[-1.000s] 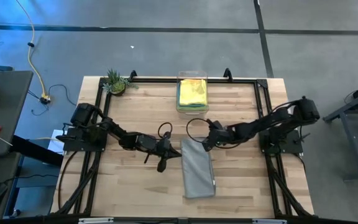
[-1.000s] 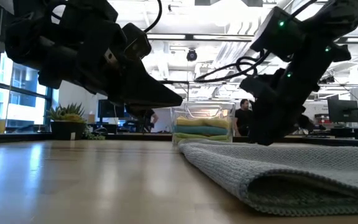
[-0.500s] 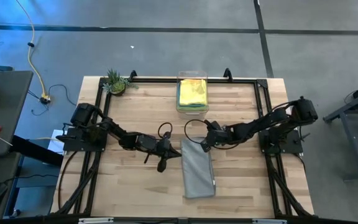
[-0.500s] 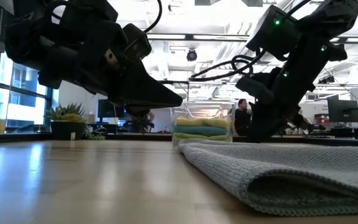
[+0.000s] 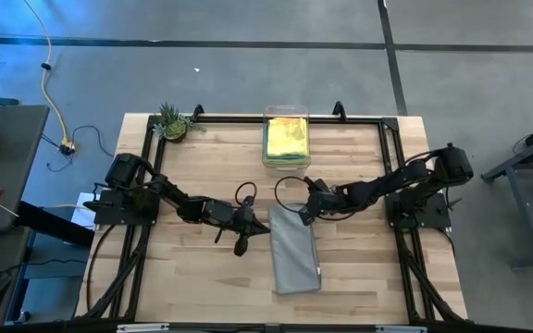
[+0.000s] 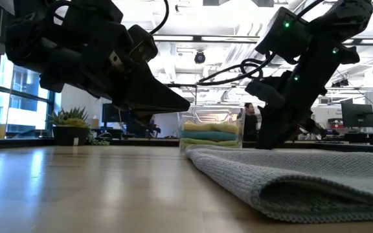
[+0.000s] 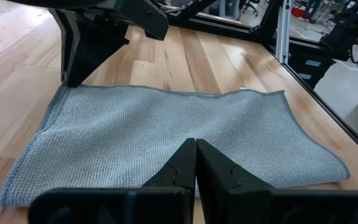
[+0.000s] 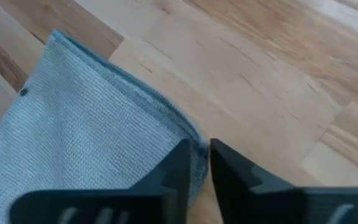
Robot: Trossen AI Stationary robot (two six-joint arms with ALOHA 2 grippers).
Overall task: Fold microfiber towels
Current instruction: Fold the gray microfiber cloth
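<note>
a grey towel [image 5: 295, 250] lies folded into a long strip on the wooden bench [image 5: 183, 277], a little right of the middle, its long side running from the middle of the bench toward the front edge. in the low view the towel [image 6: 303, 178] shows a rounded folded edge nearest the camera.

the right claw [image 5: 303, 215] is down at the far end of the towel, by its right-hand corner. in the right wrist view its fingers [image 8: 178, 171] stand close together with a thin gap between them, right over the towel's edge [image 8: 104, 124]; whether any cloth is pinched there cannot be told.

the left claw [image 5: 241, 246] hangs just beside the towel's left edge, above the bench, apart from the cloth. its fingers [image 7: 180, 165] are pressed together with nothing between them, and the grey towel [image 7: 166, 130] spreads flat in front of them in the left wrist view.

at the back of the bench stands a clear plastic bin [image 5: 286, 139] with folded towels stacked in it, a yellow one on top and green showing under it; the low view shows yellow, teal and green layers in the bin [image 6: 211, 133]. a small potted plant [image 5: 173, 123] sits at the back left corner. a person [image 6: 249, 122] stands in the room behind the bench.
</note>
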